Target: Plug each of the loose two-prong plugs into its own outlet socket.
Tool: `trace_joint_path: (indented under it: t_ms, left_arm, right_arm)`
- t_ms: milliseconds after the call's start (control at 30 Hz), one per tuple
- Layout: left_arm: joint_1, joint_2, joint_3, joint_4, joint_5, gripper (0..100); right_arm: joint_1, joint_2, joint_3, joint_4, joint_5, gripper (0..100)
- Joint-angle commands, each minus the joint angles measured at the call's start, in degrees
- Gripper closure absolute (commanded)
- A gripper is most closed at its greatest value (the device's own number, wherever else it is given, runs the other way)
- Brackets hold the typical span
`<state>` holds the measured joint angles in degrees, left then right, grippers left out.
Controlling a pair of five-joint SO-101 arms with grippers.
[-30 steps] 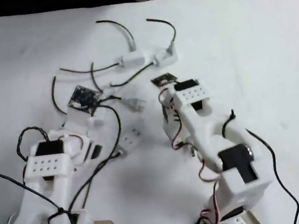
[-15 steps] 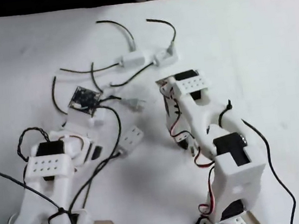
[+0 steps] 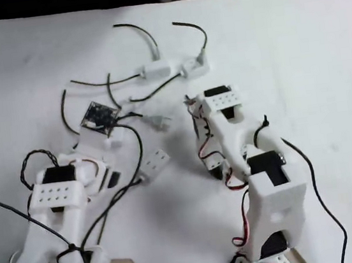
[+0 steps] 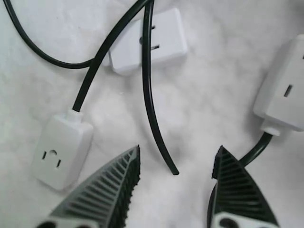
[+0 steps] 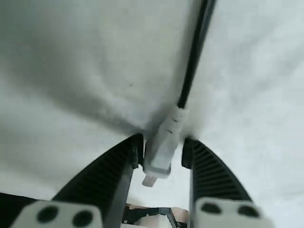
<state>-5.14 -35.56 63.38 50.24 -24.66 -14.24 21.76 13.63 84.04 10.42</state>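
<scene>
The plug [image 5: 164,142] is found clamped in the right gripper [image 5: 162,139] — long axis along the fingers [image 5: 114,175], cord [image 5: 194,57] led away — while the left gripper [image 4: 178,149], jaws apart, is placed just beside an outlet socket [image 4: 61,149].

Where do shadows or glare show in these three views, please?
Right wrist view: a broad soft shadow darkens the table behind the plug. Left wrist view: even light, faint shadows beside the black cable. High view: the white table looks bright, without strong glare.
</scene>
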Motion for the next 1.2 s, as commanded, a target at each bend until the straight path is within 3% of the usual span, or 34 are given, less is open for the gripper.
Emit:
trace_joint_path:
  t_ms: [0, 333, 633, 867, 1167]
  left_arm:
    - [-0.4, -1.71, -0.26, -0.79, 0.09, 75]
    - [-0.4, -1.71, -0.26, -0.79, 0.09, 75]
    - [-0.4, -1.71, -0.26, -0.88, 0.09, 75]
    - [-0.22, -1.71, -0.26, -0.88, 0.09, 75]
    - [0.04, -1.71, -0.35, -1.14, 0.18, 75]
  right_arm:
    - [0.31, 0.04, -1.67, -1.89, -0.18, 95.7]
    - [0.31, -1.36, -1.76, -1.71, 0.09, 98.2]
    - [0.13, -22.11, -0.88, 7.87, 3.34, 98.2]
    - [-0.48, -30.46, 7.82, 7.87, 5.01, 98.2]
    - [-9.45, -41.01, 8.26, 8.31, 4.75, 98.2]
